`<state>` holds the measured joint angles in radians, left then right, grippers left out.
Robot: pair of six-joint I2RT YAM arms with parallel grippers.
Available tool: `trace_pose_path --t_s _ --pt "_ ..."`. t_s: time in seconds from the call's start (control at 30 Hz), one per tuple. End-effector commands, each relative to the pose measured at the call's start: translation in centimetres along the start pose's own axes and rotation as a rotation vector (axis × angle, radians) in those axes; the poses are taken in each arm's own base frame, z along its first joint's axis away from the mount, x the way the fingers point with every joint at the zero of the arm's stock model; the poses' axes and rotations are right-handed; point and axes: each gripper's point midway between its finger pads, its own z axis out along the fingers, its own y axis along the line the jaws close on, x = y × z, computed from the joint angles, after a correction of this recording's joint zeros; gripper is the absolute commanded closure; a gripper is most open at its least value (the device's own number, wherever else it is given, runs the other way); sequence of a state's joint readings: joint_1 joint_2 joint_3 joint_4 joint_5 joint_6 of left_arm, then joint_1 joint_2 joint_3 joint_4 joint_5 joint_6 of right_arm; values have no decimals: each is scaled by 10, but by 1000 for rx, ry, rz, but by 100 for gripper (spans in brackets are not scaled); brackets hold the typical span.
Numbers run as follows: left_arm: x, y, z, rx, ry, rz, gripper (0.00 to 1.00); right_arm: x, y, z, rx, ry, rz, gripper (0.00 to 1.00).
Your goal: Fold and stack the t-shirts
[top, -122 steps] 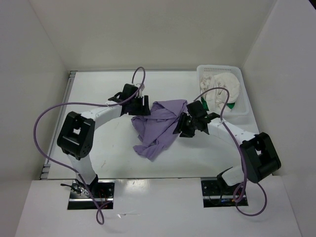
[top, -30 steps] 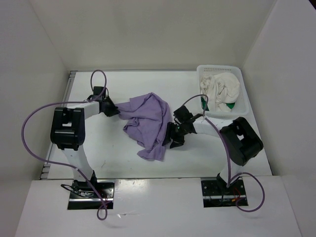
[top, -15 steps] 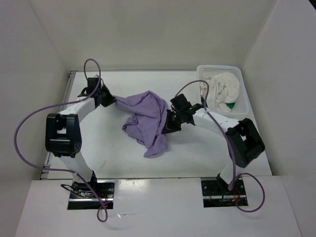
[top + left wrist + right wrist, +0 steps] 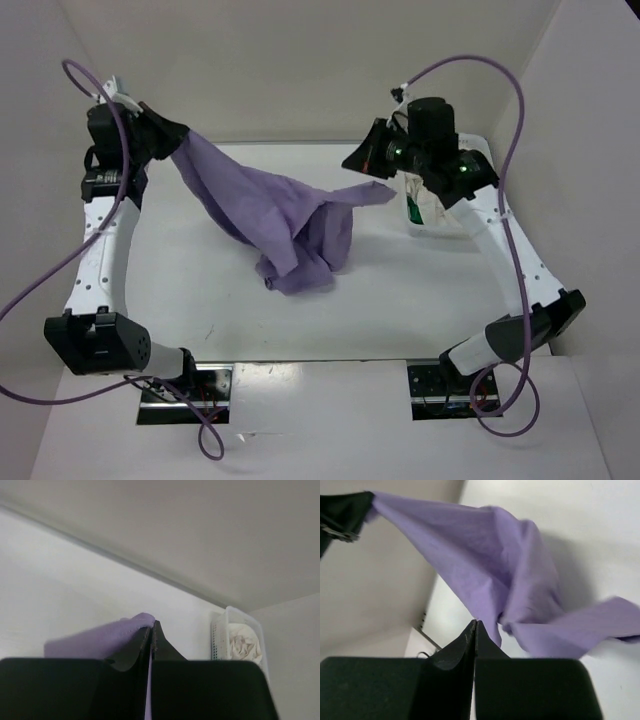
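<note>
The lavender t-shirt (image 4: pixel 270 205) hangs from my raised left arm, and its bunched lower part rests on the table (image 4: pixel 200 290). My left gripper (image 4: pixel 178 140) is up at the far left, shut on one edge of it; cloth (image 4: pixel 95 640) shows between its tips (image 4: pixel 151 625). My right gripper (image 4: pixel 355 168) is up at the far right, shut with nothing between its tips (image 4: pixel 475 622), and a loose flap of the shirt trails beside it. The cream t-shirt (image 4: pixel 245 642) lies in the basket. A bit of green cloth (image 4: pixel 413 212) shows there too.
The white mesh basket (image 4: pixel 440 228) stands at the table's far right corner, partly behind the right arm. White walls enclose the table on three sides. Purple cables loop above both arms.
Both arms have risen from table height and spread apart, the left one lifting the lavender shirt off the table. The right gripper closed during the last second.
</note>
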<state>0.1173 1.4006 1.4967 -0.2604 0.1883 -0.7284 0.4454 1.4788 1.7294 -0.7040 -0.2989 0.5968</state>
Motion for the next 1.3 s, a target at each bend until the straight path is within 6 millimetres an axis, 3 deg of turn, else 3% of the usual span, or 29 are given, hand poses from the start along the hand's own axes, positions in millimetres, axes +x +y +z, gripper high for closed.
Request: trace_pose_path --t_s 0.0,0.07,0.13,0.17,0.2,0.27,0.37,0.4,0.47,0.5,0.6,0.67,0.73,0.77,0.8,0.83,0.87,0.93,0.97,1.0,1.07,1.13,1.2,1.23,1.27 --pt "-58 -59 -55 110 -125 99 100 -30 54 -60 -124 -107 -86 100" --pt "-82 -73 -78 94 -189 134 100 -42 81 -87 -207 -151 -107 100" --pt "-118 -100 -113 121 -307 187 100 -58 110 -119 -294 -230 -141 100" --pt "-126 -105 -121 119 -333 198 100 -62 119 -130 -322 -254 -156 100" --pt "-134 -111 -132 127 -366 210 100 -65 122 -133 -333 -269 -163 100" --pt "-133 -106 -127 114 -367 217 100 -64 117 -130 -313 -278 -165 100" --pt "-113 -88 -102 99 -310 211 100 -38 75 -76 -237 -149 -112 100" --pt "-91 -66 -82 57 -246 197 100 -10 46 -47 -188 -57 -75 100" --pt "-75 -48 -70 22 -208 179 100 13 12 -15 -122 -18 -32 97" --pt "-58 -32 -58 -4 -168 170 100 44 -25 9 -42 58 7 95" --pt "-43 -16 -48 -25 -134 140 100 89 -76 55 37 165 63 88" --pt "-29 -7 -39 -19 -89 120 100 98 -96 86 65 180 72 80" --pt "-28 -5 -35 -11 -81 104 100 101 -107 108 75 194 78 69" --pt "-26 -3 -31 -18 -71 91 100 101 -121 131 104 195 81 64" --pt "-28 0 -31 -25 -76 89 100 101 -129 142 128 197 84 60" --pt "-27 10 -28 -67 -77 83 100 99 -138 153 158 191 74 56" --pt "-26 14 -29 -89 -75 80 100 99 -150 175 177 194 76 54" --pt "-19 24 -26 -115 -62 84 100 97 -162 195 208 186 75 50" --pt "-13 30 -22 -126 -46 80 100 85 -161 205 209 160 76 48" --pt "-10 32 -21 -131 -38 78 100 97 -177 219 245 180 100 48" --pt "-5 34 -20 -128 -22 67 100 92 -183 232 263 149 141 43" --pt "-6 39 -16 -136 -26 64 100 103 -196 249 278 159 179 41" --pt "-2 38 -13 -124 -8 52 100 101 -198 262 275 145 224 41" --pt "-2 39 -10 -124 -8 52 100 112 -209 272 290 160 243 41" --pt "-2 39 -10 -124 -8 52 100 107 -204 278 274 153 266 41"
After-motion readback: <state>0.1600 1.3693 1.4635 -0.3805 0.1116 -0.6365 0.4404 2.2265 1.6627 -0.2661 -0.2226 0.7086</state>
